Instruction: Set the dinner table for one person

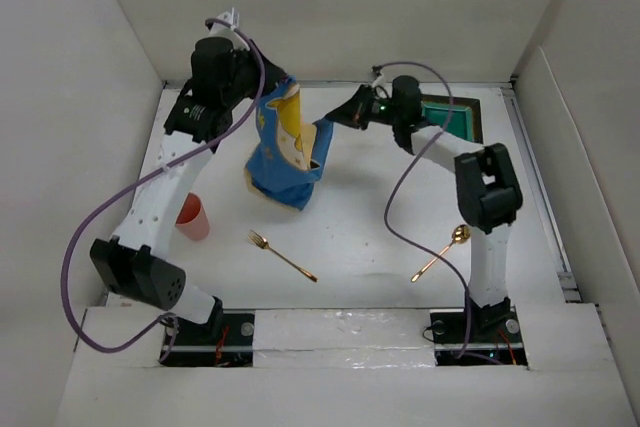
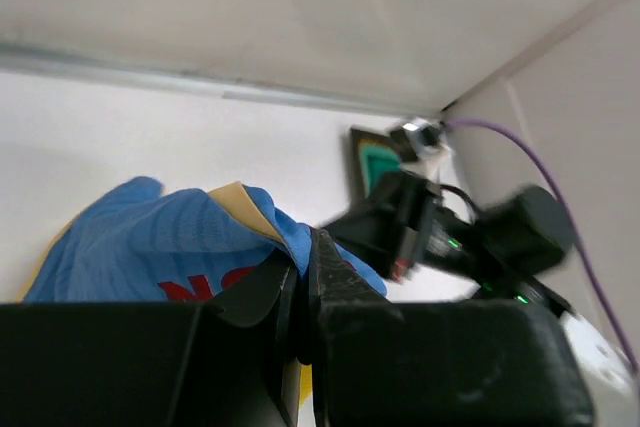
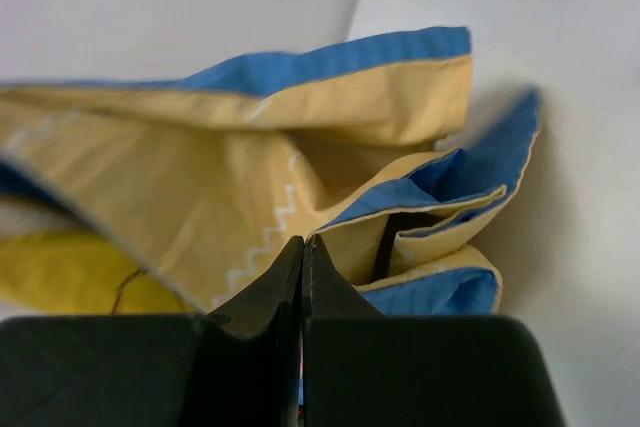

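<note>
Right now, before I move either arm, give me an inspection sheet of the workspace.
Surface: white table, no spills seen.
Job's things: blue-and-yellow placemat held up, bunched, between both arms; gold fork and gold spoon lying near side; pink cup left; green square dish far right.
Clutter: nothing seen.
Grippers: left jaws shut on the placemat; right jaws shut on its opposite edge.
Cables: a purple cable loops from each arm.
Surroundings: white walls.
</note>
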